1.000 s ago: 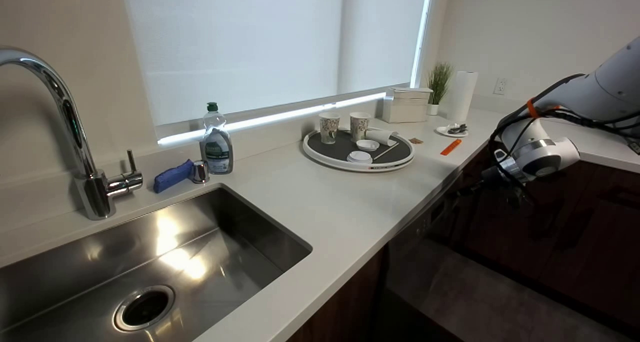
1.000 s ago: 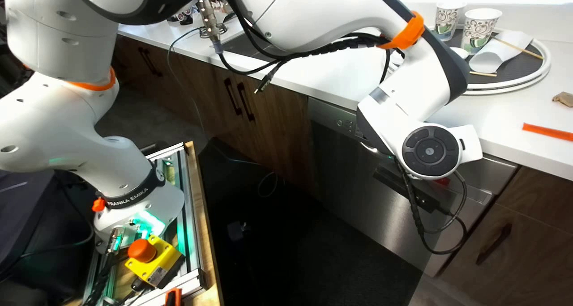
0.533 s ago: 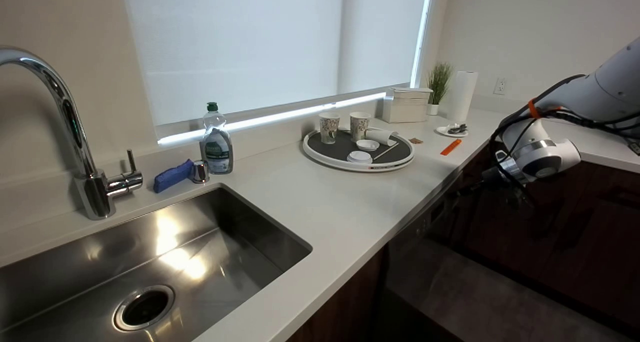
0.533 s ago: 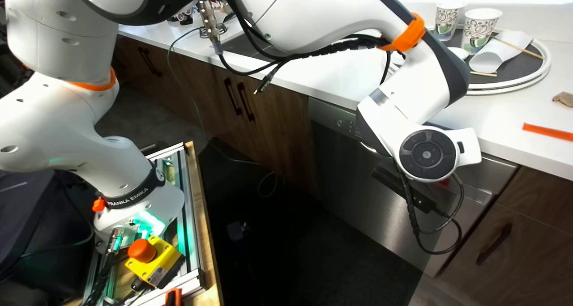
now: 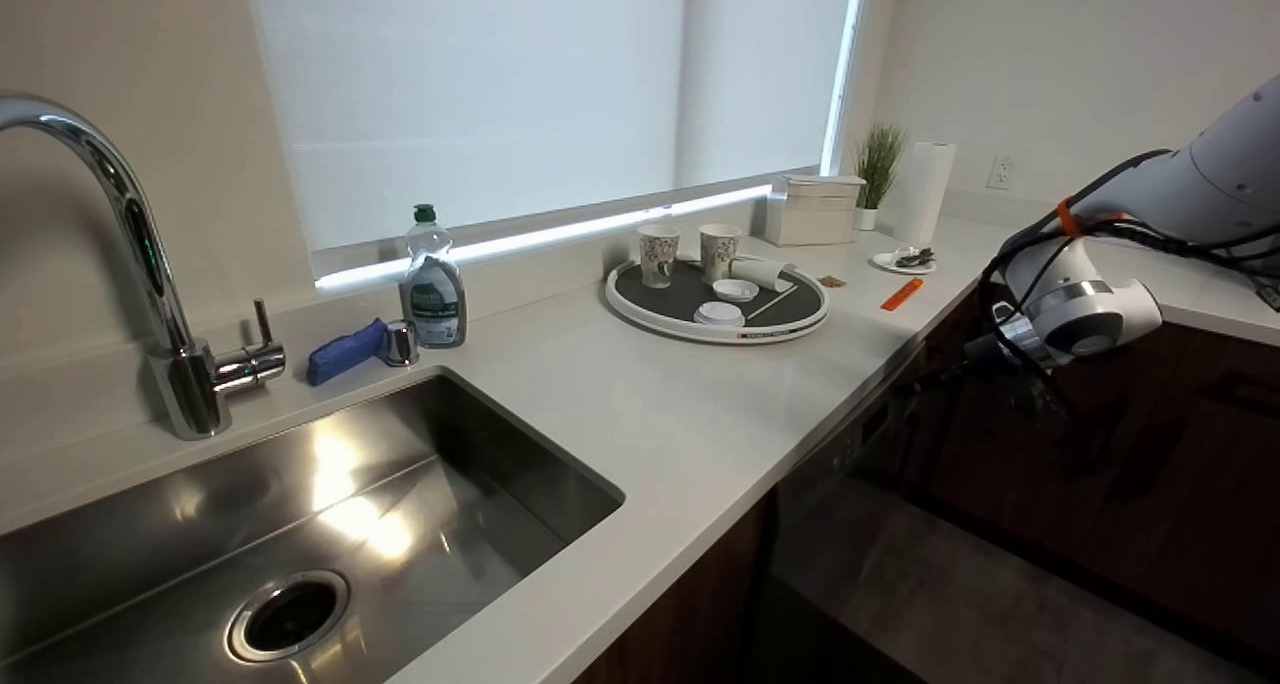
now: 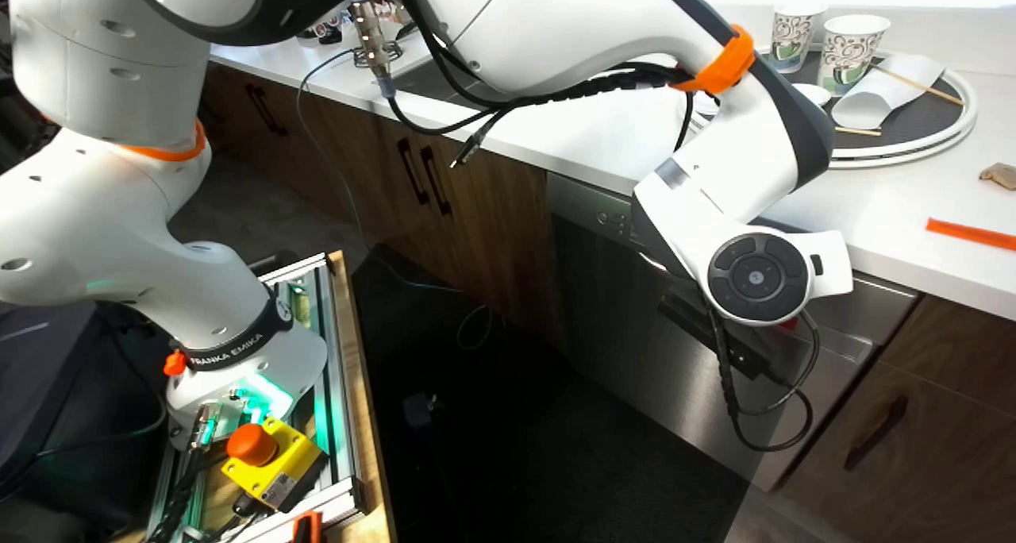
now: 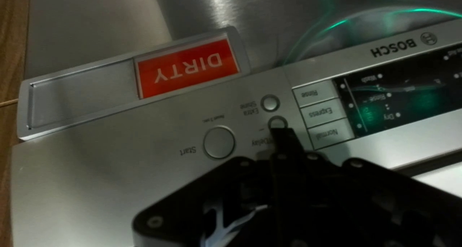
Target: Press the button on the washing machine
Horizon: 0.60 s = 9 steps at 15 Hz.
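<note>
A white counter (image 6: 587, 130) runs above the machine (image 6: 627, 329), which sits between brown cupboards (image 6: 500, 257), its steel front showing in an exterior view. My arm (image 6: 762, 142) bends down before it, and a dark band (image 6: 230, 354) low on that arm reads FRANKA EMIKA.

My pincer (image 7: 283, 131) is clenched, its fingers (image 7: 288, 142) fully together. In the wrist view their tip overlaps the edge of the Delay button (image 7: 277, 121); whether I touch it or hover just off it, I cannot tell.

The machine's writing reaches me upside down. A dark display (image 7: 404, 102) carries Wash, Rinse and Dry in small pale print, among other words too blurred to read. A red tag (image 7: 187, 67) says DIRTY in pale letters. BOSCH (image 7: 393, 47) stands in black beside a round emblem (image 7: 428, 38). Three keys (image 7: 326, 113) in a row read Rinse, Express and Normal. Start is printed next to the largest round button (image 7: 219, 142), with a tiny line near it that I cannot make out for certain. Extra Shine labels a small button (image 7: 270, 103) just beside the Delay one, whose own word sits close by my fingers.
</note>
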Motion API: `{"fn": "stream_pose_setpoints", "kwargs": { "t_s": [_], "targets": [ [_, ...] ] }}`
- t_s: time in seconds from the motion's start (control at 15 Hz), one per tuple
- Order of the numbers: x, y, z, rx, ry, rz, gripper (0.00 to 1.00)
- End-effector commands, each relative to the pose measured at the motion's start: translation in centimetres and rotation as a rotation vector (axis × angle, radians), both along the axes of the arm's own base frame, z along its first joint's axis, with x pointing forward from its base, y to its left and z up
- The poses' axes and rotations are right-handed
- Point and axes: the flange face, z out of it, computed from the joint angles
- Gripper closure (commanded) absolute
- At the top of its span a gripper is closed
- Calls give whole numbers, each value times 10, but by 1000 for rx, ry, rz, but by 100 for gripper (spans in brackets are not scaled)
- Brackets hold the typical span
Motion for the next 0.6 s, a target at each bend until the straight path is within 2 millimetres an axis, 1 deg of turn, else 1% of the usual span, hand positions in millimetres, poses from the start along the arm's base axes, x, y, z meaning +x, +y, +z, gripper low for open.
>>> {"fn": "stream_pose_setpoints", "kwargs": {
  "t_s": [0.0,0.27,0.53],
  "targets": [
    [15,4,-4,45,-19,-19,100],
    [10,2,-5,17,14,12,100],
    [7,-1,1,-15,26,31,100]
  ]
}}
